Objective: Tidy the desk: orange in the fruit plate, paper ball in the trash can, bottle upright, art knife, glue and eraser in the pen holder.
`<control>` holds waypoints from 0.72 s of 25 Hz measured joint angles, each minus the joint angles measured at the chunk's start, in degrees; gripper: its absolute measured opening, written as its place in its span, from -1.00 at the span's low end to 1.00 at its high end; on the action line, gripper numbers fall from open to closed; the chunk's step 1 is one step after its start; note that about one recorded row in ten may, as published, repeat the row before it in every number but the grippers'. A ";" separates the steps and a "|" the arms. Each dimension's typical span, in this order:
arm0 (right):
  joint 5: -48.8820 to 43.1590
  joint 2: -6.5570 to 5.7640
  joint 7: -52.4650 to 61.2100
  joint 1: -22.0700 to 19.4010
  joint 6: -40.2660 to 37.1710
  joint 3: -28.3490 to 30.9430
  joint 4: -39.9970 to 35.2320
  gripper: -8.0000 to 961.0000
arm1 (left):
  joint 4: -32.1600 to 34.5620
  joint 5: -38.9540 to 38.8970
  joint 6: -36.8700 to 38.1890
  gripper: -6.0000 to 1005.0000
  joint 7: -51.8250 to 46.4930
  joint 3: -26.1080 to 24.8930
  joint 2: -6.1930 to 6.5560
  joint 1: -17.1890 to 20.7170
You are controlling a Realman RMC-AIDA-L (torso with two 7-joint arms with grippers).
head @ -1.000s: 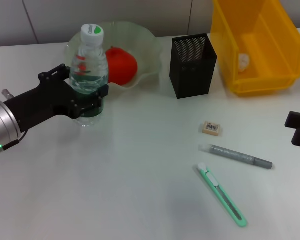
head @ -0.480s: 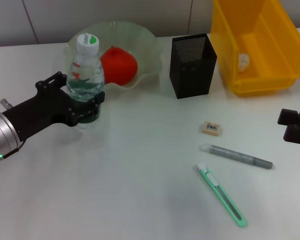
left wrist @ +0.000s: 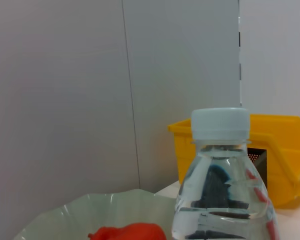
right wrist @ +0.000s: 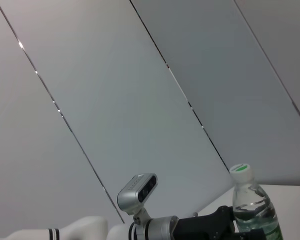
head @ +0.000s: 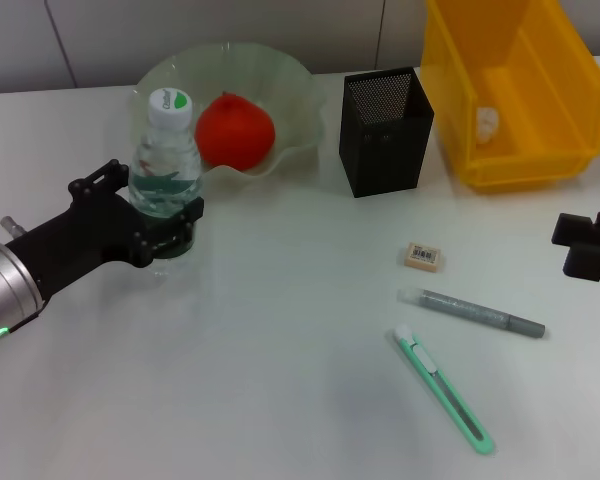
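Left gripper (head: 165,225) holds the bottle (head: 165,165) upright on the surface (head: 280,380).
Its jaws are clamped on the bottle's lower body, just beside the fruit plate (head: 300,110) containing the orange (head: 235,130). Right gripper (head: 588,250): jaw state cannot be told.

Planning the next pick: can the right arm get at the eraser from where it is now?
Probably yes. The right gripper sits at the table's right edge, and only bare tabletop lies between it and the eraser.

My left pincer (head: 165,225) reaches in from the left, its fingers clamped, while my right pincer (head: 587,250) waits at the right edge.
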 joint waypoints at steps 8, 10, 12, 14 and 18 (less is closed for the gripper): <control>0.00 0.01 0.07 0.42 0.00 -0.24 -0.06 -0.05 | -1.59 -1.44 0.95 0.55 1.39 -0.73 0.07 -0.19; 0.00 0.01 0.12 0.49 -0.01 -0.19 -0.09 -0.05 | -1.98 -1.48 0.57 0.55 1.42 -0.85 0.09 -0.19; 0.00 0.01 0.12 0.49 -0.01 -0.17 -0.09 -0.05 | -2.25 -1.49 0.56 0.55 1.42 -0.92 0.09 -0.21; 0.00 0.01 0.13 0.50 -0.02 -0.18 -0.09 -0.05 | -2.54 -1.51 0.55 0.55 1.44 -1.02 0.06 -0.28; 0.00 0.01 0.14 0.52 -0.13 -0.33 -0.09 -0.05 | -3.54 -1.78 0.81 0.55 1.45 -1.22 -0.06 -0.75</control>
